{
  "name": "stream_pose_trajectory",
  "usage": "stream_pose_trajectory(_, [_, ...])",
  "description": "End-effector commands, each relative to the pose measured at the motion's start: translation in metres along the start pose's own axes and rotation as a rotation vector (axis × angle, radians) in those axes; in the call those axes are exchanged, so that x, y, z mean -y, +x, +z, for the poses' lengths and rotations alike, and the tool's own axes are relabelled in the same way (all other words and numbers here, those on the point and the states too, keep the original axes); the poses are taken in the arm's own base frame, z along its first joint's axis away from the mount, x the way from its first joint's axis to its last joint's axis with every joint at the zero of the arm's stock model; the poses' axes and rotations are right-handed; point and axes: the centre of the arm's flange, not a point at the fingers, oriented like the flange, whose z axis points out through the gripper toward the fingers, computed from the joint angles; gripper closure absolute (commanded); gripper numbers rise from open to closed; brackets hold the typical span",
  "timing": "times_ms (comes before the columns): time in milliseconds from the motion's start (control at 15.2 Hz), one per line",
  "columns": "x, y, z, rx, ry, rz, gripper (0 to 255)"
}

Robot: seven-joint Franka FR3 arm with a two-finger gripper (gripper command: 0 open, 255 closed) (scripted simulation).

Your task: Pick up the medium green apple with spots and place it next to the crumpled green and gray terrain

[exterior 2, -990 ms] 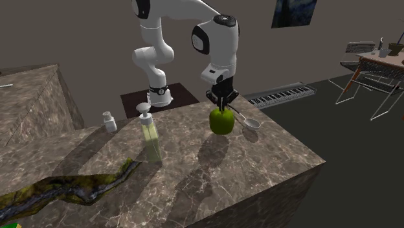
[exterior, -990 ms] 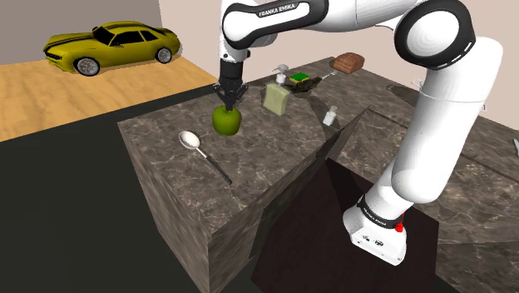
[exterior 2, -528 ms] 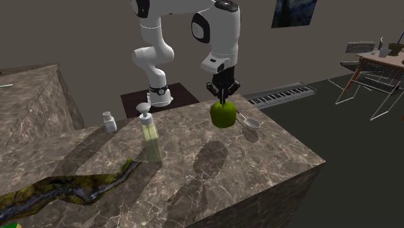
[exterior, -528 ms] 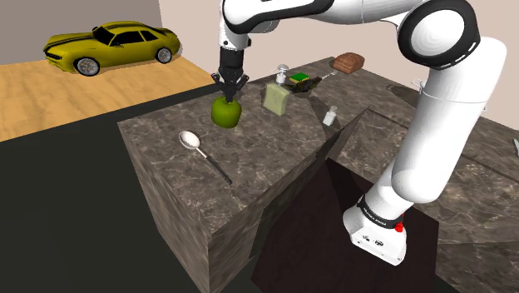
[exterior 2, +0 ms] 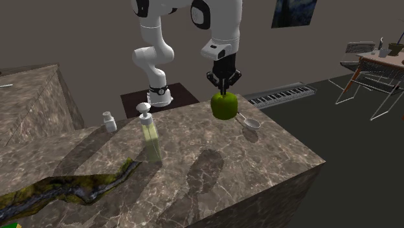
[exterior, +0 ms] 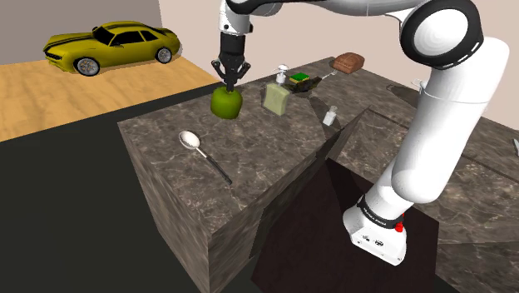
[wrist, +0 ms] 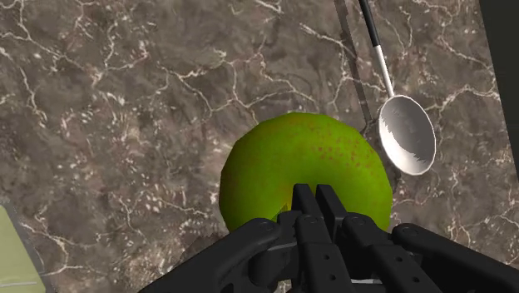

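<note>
Marble counter point(exterior 2: 259, 168) lies beneath the spotted green apple point(exterior 2: 223, 105), pinched narrowly at its top by the gripper point(exterior 2: 223, 89); a quick swing might shake it loose.

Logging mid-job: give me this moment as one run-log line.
gripper: shut on apple | apple: held clear above counter | spoon: on counter | placing beside terrain strip: not yet done

The red-speckled green apple point(exterior 2: 223, 105) hangs pinched by the fingers point(wrist: 306, 204), well apart from the crumpled green-grey terrain point(exterior 2: 65, 191).
</note>
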Motion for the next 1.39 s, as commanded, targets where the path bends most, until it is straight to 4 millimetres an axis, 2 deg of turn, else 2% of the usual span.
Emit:
stream_pose_trajectory(0, [0.001, -0.002, -0.011, 0.0, 0.0, 0.0, 255])
stream_pose_trajectory(858, [0.004, -0.011, -0.077, 0.0, 0.0, 0.0, 255])
stream_pose_trajectory(1320, [-0.086, 0.005, -0.084, 0.0, 0.0, 0.0, 255])
